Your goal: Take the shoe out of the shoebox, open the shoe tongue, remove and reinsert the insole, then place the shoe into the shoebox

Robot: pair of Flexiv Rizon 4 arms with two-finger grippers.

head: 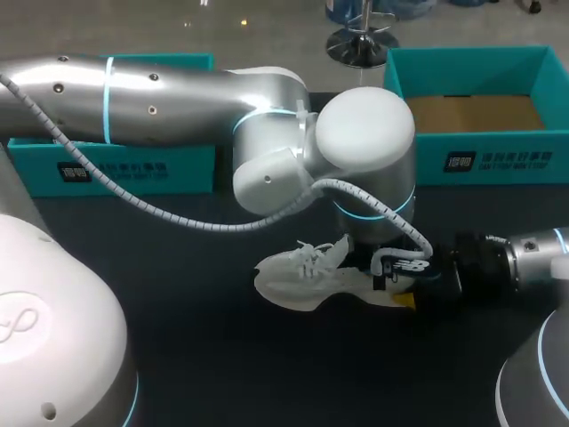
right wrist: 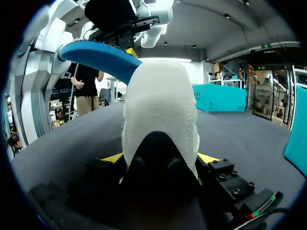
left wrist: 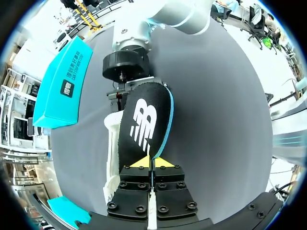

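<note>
Shows a dark table (head: pixel 178 294) from above, with a white shoe (head: pixel 298 276) near the middle, toe toward the left side and heel toward the right. Shows the left arm (head: pixel 178 89) stretched in from the left and past the middle, with its wrist directly over the heel end. Shows the right arm (head: pixel 533 253) entering low from the right, close to the tabletop.

Seen from the left wrist: the left gripper (left wrist: pixel 153 163) pinched almost completely together, with yellow tips nearly meeting on the edge of a black insole (left wrist: pixel 144 122). Holds that insole, with its white logo and blue rim, above the shoe, with white upper visible beside and beneath it.

Seen from the right wrist: the right gripper (right wrist: pixel 160 157) spread wide, with one yellow fingertip (right wrist: pixel 112 157) pressed against each side of the shoe's heel, so clamping the shoe from both sides. Shows the insole's blue underside reaching from the left gripper's fingertips behind the heel collar out to a free end on the left. Cannot tell whether the insole's lower end sits inside the shoe.

At the back right of the table: an open teal shoebox (head: pixel 471 160) with a brown cardboard floor, well apart from the shoe. At the back left: a second teal box part (head: pixel 116 165), partly behind the left arm.
</note>
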